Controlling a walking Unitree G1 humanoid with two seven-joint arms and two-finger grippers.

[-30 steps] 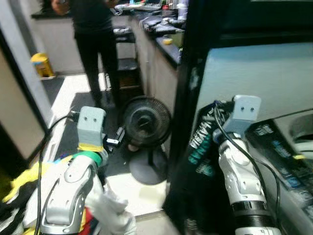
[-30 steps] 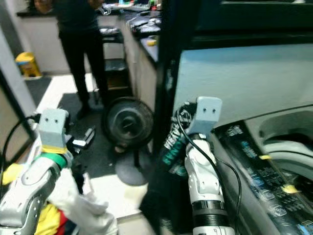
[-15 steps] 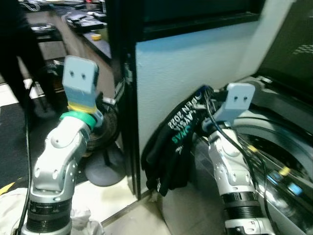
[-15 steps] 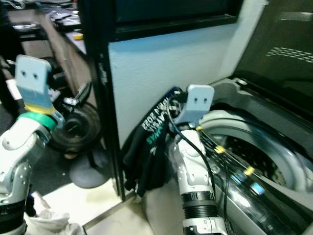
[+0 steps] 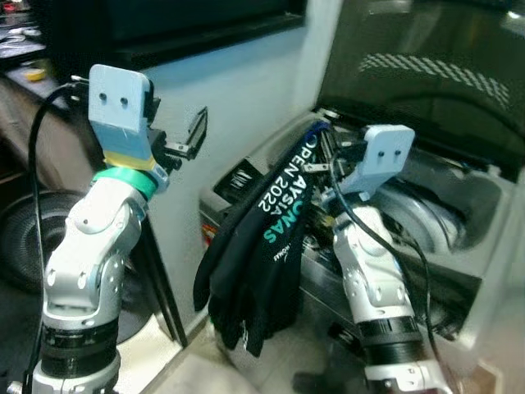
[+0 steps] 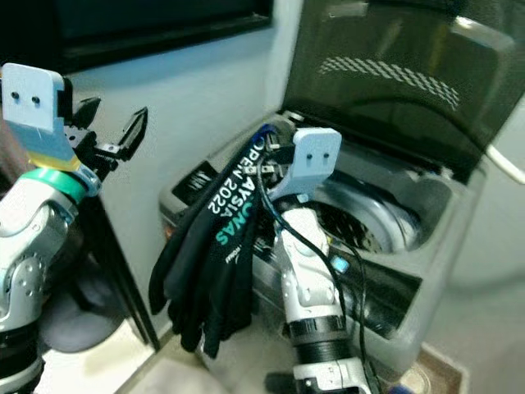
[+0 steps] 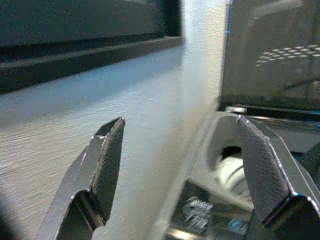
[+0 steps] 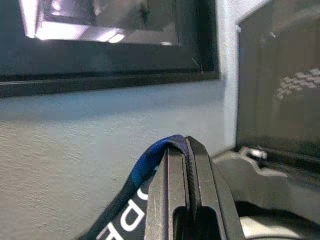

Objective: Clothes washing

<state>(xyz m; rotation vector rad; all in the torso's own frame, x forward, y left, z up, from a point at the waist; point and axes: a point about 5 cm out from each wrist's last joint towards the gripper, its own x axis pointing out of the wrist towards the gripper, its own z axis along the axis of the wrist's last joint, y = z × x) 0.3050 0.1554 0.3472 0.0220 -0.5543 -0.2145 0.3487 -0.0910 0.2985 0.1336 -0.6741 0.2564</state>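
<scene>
A pale textured wall [image 5: 246, 90] is standing at the far side, with a dark window frame [image 5: 205, 29] running along its top. A black fan [image 5: 16, 246] is sitting low at left.

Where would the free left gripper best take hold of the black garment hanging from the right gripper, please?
Probably the bunched lower folds of the black garment, approached from the robot's left. It hangs long and limp from the shut right gripper beside the washing machine, so the open left gripper has a free path there.
</scene>
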